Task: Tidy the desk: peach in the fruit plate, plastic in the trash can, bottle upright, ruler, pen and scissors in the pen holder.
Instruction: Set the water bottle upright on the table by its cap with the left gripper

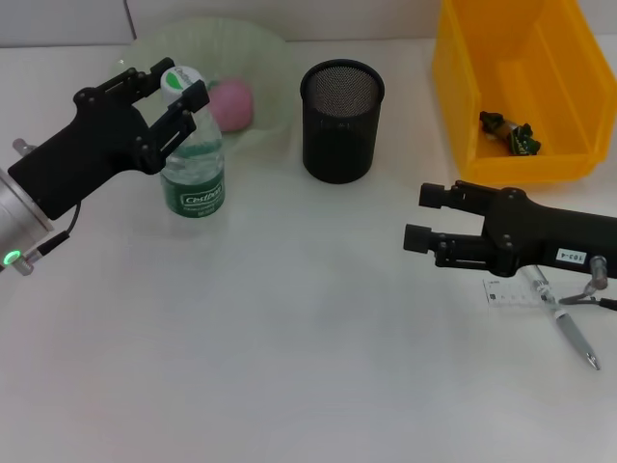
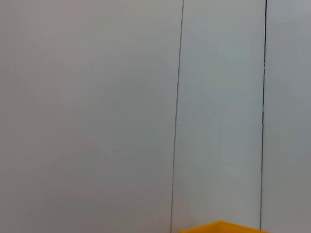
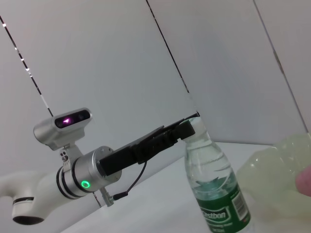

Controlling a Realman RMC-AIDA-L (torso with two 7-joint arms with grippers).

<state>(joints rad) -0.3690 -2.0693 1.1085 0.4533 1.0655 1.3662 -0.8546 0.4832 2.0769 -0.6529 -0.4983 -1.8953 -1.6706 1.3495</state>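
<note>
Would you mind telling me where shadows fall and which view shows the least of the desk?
Head view: light is even, with only soft, faint shadows under the bottle and pen holder on the desk. Left wrist view: almost all blank wall, just a corner of the trash can. Right wrist view: the left gripper is at the bottle's cap.

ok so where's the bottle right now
In the head view the bottle stands upright on the robot's left, just in front of the fruit plate with the peach, its cap between the left gripper fingers.
</note>
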